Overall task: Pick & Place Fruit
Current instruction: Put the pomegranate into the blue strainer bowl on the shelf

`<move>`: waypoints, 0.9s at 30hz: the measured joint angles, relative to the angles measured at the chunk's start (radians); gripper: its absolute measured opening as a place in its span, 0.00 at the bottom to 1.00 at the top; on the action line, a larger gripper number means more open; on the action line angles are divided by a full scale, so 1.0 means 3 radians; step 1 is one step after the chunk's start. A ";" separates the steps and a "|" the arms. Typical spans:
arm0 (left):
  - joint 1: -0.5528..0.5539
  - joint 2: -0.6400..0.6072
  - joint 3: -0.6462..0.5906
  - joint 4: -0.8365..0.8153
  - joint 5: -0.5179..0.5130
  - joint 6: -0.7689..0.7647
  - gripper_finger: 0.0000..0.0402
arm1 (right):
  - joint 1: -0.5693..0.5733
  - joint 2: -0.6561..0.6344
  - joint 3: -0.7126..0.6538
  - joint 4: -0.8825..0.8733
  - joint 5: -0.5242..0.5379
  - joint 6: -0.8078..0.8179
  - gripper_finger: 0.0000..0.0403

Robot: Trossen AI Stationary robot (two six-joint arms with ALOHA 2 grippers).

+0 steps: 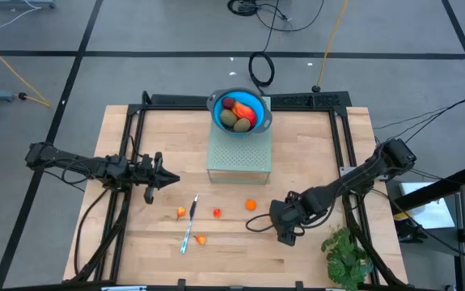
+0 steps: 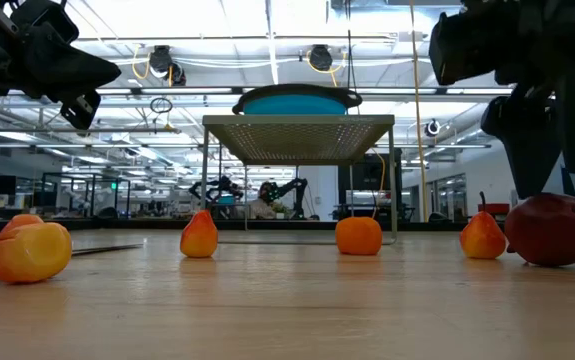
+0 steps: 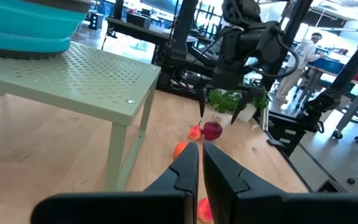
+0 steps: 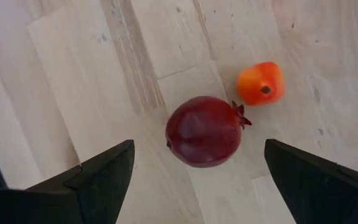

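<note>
A dark maroon pomegranate-like ball [image 4: 203, 130] rests on the wooden table with a small orange piece [image 4: 261, 83] beside it. My right gripper [image 4: 198, 149] hangs over the ball, pointing down. It is open, with a finger on either side and clear of it; the low view shows the ball [image 2: 552, 228] under this gripper. Small orange and red pieces [image 1: 251, 204] [image 1: 217, 212] [image 1: 181, 212] [image 1: 200, 239] lie scattered mid-table. A blue colander [image 1: 240, 111] holding larger fruit sits on a pale green perforated stand [image 1: 238, 153]. My left gripper [image 1: 167, 179] hovers shut over the table's left part.
A slim silver knife [image 1: 188, 226] lies among the small pieces. A green leafy plant [image 1: 347, 255] stands at the near right corner, close to my right arm. The stand's thin legs [image 3: 119, 155] rise from the table's far middle. Black frame rails run along both table sides.
</note>
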 joint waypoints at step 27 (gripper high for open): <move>0.0001 0.0001 -0.0001 0.0000 0.0001 -0.0001 0.05 | 0.0009 0.0047 -0.0257 0.0105 0.0082 0.0138 0.87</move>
